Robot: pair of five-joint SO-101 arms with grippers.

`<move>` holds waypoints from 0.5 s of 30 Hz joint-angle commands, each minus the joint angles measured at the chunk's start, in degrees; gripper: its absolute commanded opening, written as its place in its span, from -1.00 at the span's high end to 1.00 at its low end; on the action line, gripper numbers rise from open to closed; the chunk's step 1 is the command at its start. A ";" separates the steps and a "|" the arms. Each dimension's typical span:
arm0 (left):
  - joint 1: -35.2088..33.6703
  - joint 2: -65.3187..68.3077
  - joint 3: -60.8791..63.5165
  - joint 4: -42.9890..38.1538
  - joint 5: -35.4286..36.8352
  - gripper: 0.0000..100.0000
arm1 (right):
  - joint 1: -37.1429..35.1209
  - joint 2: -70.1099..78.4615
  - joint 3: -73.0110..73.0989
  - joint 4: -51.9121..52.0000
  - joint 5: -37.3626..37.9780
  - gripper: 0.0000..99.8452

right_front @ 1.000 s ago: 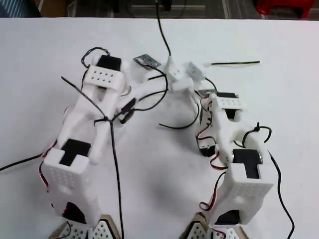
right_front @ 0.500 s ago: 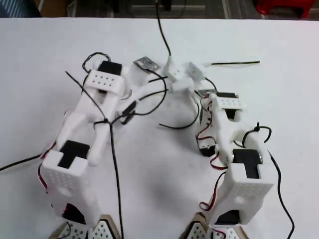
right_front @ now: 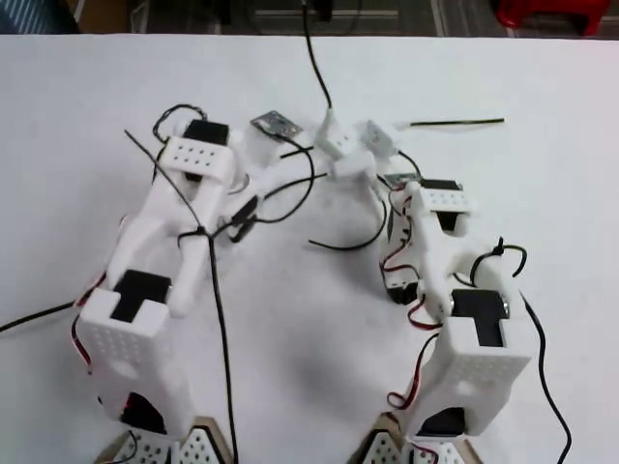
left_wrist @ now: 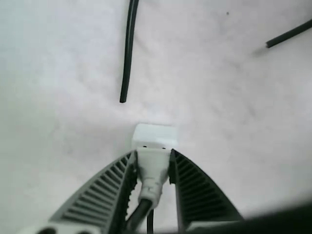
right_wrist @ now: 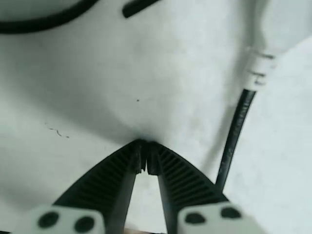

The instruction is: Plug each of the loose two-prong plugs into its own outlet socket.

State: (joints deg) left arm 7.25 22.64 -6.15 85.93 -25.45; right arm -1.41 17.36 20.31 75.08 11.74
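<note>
— What has been changed in the last second?

— The left arm (right_front: 160, 242) has been drawn a little away from the sockets (right_front: 340, 145), and the plug (left_wrist: 151, 170) has been carried with it. The plug is grasped between the fingers of the left gripper (left_wrist: 152, 156), and its cord (left_wrist: 140, 215) is led back behind them. A small white block (left_wrist: 155, 135) is seen just ahead of the fingertips, touching the plug. Whether it is a socket cannot be told.

— And the right arm (right_front: 464, 338)?

— It has not been moved. The fingers of the right gripper (right_wrist: 146, 157) are clenched on nothing, with the tips touching.

— What is meant by this for the task?

— Probably this plug is not yet inserted. A new approach to a socket seems to be needed.

— How are the surface and the room described?

— A plain white table (right_front: 542, 87) is seen under the fingers. Loose black wires (left_wrist: 127, 48) are laid ahead of the left fingertips, apart from them. Beyond the far edge, a dark floor (right_front: 406, 14) and something red (right_front: 542, 12) are seen.
</note>
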 commanded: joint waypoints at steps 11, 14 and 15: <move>0.04 3.56 3.96 -4.57 0.18 0.71 | 0.31 -0.13 0.09 -2.77 -0.44 0.96; 0.04 3.56 -0.35 0.09 0.18 0.44 | 0.31 -0.13 0.09 -2.68 -0.44 0.96; 0.04 3.56 -1.32 1.05 0.18 0.36 | 0.31 -0.13 0.09 -2.68 -0.44 0.96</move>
State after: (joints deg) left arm 6.90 25.89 -4.31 83.56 -25.54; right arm -1.41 17.36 20.31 75.08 11.74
